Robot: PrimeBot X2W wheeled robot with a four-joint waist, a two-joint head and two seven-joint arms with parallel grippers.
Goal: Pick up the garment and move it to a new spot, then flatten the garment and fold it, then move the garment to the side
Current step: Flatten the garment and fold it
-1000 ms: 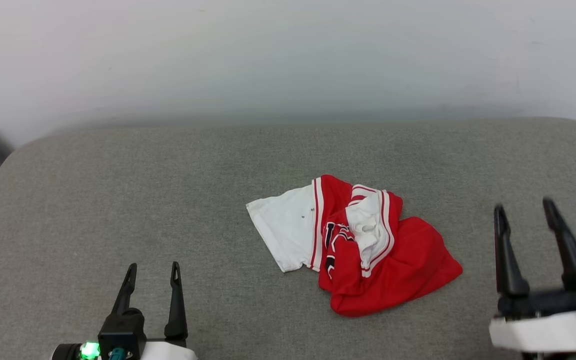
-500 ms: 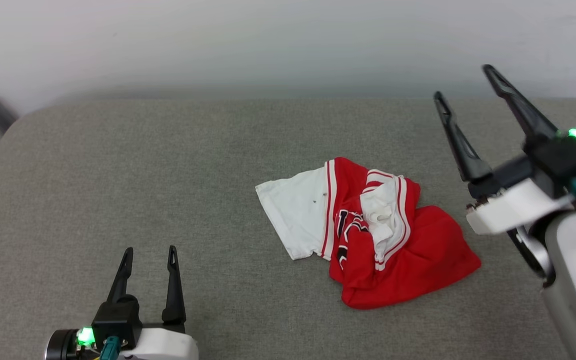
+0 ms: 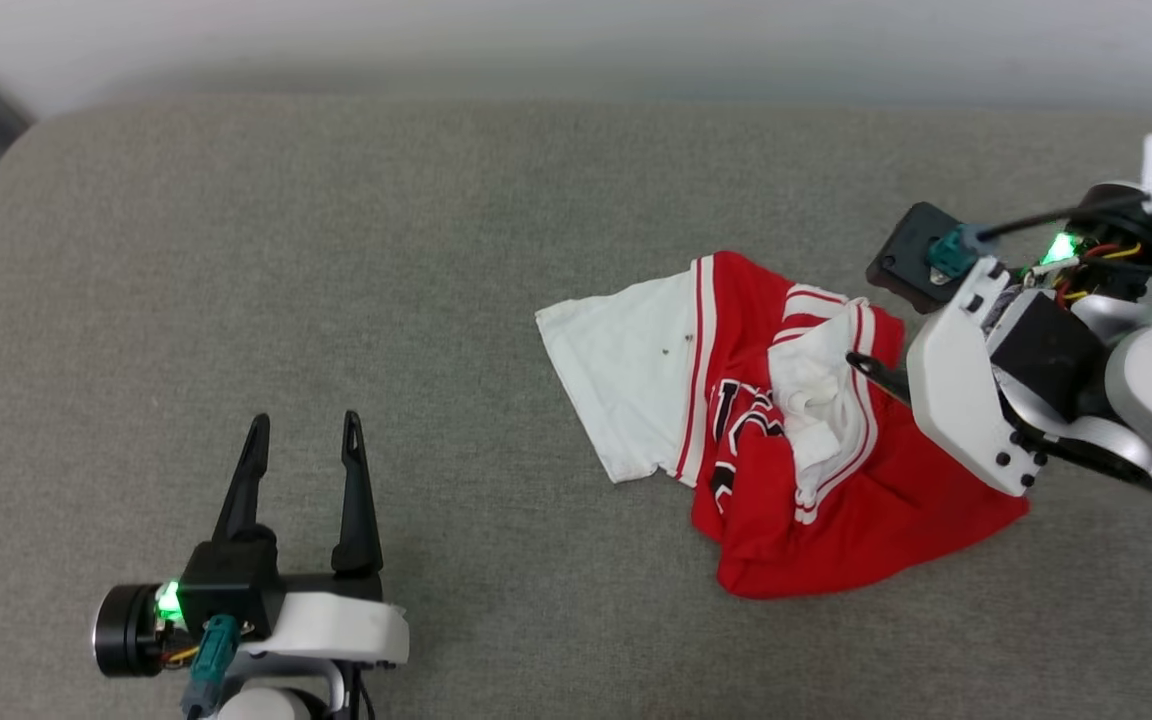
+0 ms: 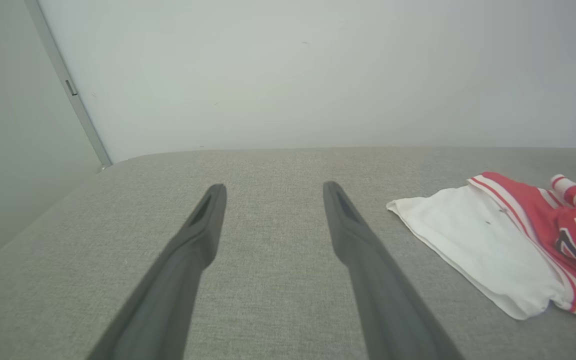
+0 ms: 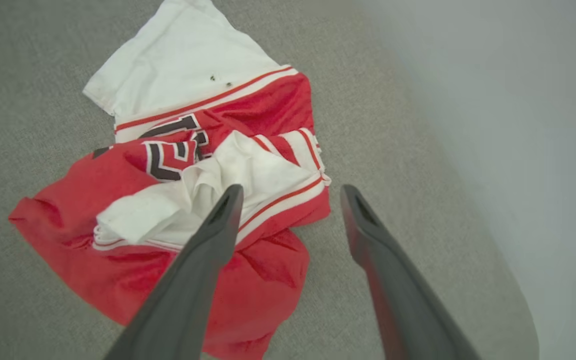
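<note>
Crumpled garment (image 3: 816,500) on grey cushion (image 3: 336,250).
Right hand (image 5: 292,192) open over its right side; left hand (image 3: 304,425) open, well apart.

1. Head view looks steeply down on the garment (image 3: 836,520).
2. Left wrist view skims low over the grey cushion (image 4: 278,280), garment at its right edge (white sleeve nearest).
3. Right wrist view looks down close over the garment, shared by all.

We see a grey woven cushion (image 3: 336,250) with rounded far corners, a pale wall (image 4: 318,75) behind its far edge, a grey metal strip (image 4: 68,85) past its far left corner.
</note>
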